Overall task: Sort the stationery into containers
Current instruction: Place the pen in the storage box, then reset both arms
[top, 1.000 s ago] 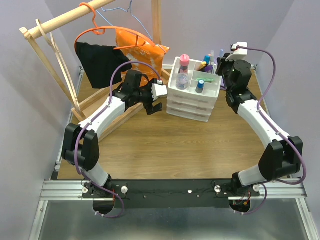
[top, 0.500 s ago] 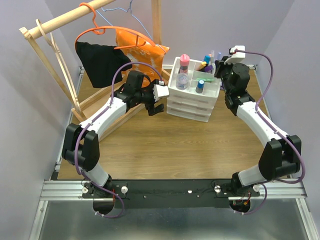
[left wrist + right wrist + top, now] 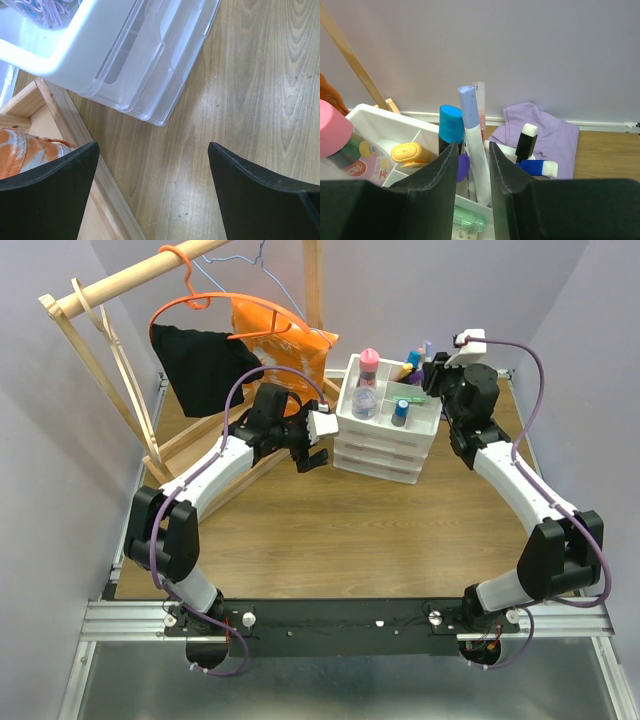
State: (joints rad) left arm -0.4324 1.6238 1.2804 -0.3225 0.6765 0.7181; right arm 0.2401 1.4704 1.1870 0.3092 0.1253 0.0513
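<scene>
The white three-drawer organiser (image 3: 383, 452) stands at the back of the table, and its divided tray (image 3: 433, 420) holds a pink-capped bottle (image 3: 368, 362), a blue-capped bottle (image 3: 400, 412) and a green pen (image 3: 413, 396). My right gripper (image 3: 432, 375) is at the tray's back right corner. In the right wrist view the right gripper (image 3: 472, 147) is opening at a white pen with a lavender cap (image 3: 471, 120), upright in the tray. A blue-capped highlighter (image 3: 451, 124) and a yellow highlighter (image 3: 409, 152) stand beside it. My left gripper (image 3: 312, 452) is open and empty, left of the drawers (image 3: 150, 65).
A purple cloth (image 3: 550, 135) lies behind the tray, with a black white-capped marker (image 3: 526, 140) and a blue item (image 3: 535, 167) in front of it. The wooden rack (image 3: 120, 280) with an orange bag (image 3: 280, 350) and a black cloth (image 3: 200, 365) stands at the back left. Its base rail (image 3: 80, 145) is under my left gripper.
My right gripper has moved a little left and back, closer over the tray's back right corner. My left gripper has barely moved.
</scene>
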